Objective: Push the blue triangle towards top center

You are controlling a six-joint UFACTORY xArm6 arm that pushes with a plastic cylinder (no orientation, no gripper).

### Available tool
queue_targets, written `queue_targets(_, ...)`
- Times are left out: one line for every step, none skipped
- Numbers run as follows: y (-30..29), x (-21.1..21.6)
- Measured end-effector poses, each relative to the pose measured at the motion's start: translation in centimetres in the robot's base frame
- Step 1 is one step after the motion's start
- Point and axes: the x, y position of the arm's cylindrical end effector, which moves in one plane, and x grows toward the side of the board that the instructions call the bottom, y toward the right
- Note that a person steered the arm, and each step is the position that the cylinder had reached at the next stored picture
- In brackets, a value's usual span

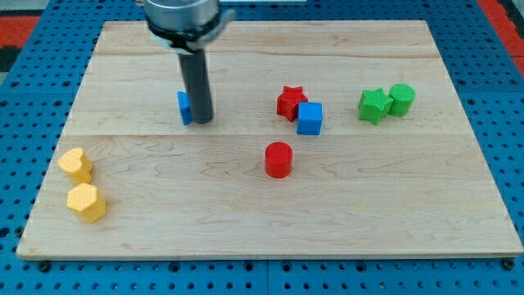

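Observation:
The blue triangle (184,107) sits on the wooden board (270,205) left of centre, mostly hidden behind the dark rod. My tip (202,120) rests on the board right against the triangle's right side. Only a thin blue edge of the triangle shows at the rod's left.
A red star (290,102) and a blue cube (309,118) touch each other right of centre. A red cylinder (278,159) stands below them. Two green blocks (373,106) (401,98) sit at the right. Two yellow blocks (75,165) (87,202) sit at the lower left.

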Motion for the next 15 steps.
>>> queue_targets(-4.3,0.5)
queue_targets(-8.6,-1.7)
queue_targets(-5.4,-5.2)
queue_targets(-4.4,-1.5)
queue_targets(-4.4,3.2)
queue_targets(-1.3,1.0)
queue_targets(-1.4,-4.6)
queue_targets(-0.1,-7.9)
queue_targets(-3.6,-9.8)
queue_targets(-5.0,-11.7)
queue_targets(-1.9,-15.2)
queue_targets(2.3,-15.8)
queue_targets(1.8,-13.1)
queue_targets(1.5,-11.8)
queue_targets(-4.3,-10.8)
